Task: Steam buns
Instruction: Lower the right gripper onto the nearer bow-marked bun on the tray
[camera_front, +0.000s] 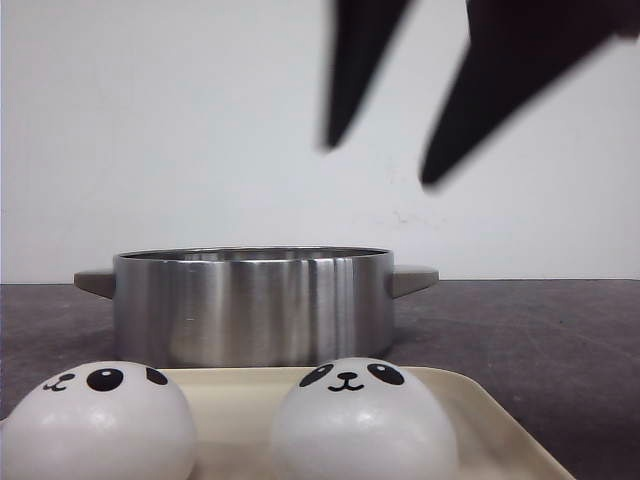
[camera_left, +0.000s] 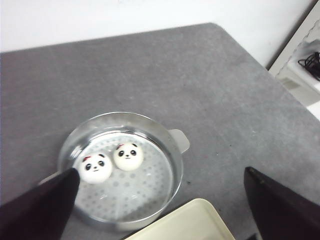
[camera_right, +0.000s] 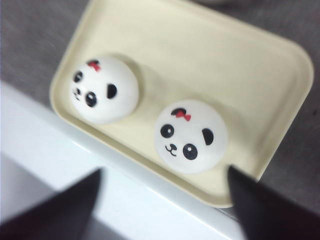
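Two panda buns (camera_left: 95, 168) (camera_left: 128, 156) lie side by side in the steel steamer pot (camera_left: 176, 170), on its perforated floor. Two more buns (camera_right: 104, 90) (camera_right: 190, 136), with red bows, sit on the cream tray (camera_right: 215, 60). In the front view they (camera_front: 95, 420) (camera_front: 360, 420) sit on the tray (camera_front: 240, 395) in front of the pot (camera_front: 250, 300). My left gripper (camera_left: 160, 200) is open and empty, high above the pot and tray. My right gripper (camera_right: 165, 190) is open and empty above the tray's near edge. It also shows at the top of the front view (camera_front: 380, 160).
The pot has a flat handle on each side (camera_front: 415, 277). A white ledge (camera_right: 75, 165) runs along the tray's near side. Grey tabletop (camera_left: 210, 90) surrounds the pot. A white shelf with cables (camera_left: 305, 55) stands past the table's right edge.
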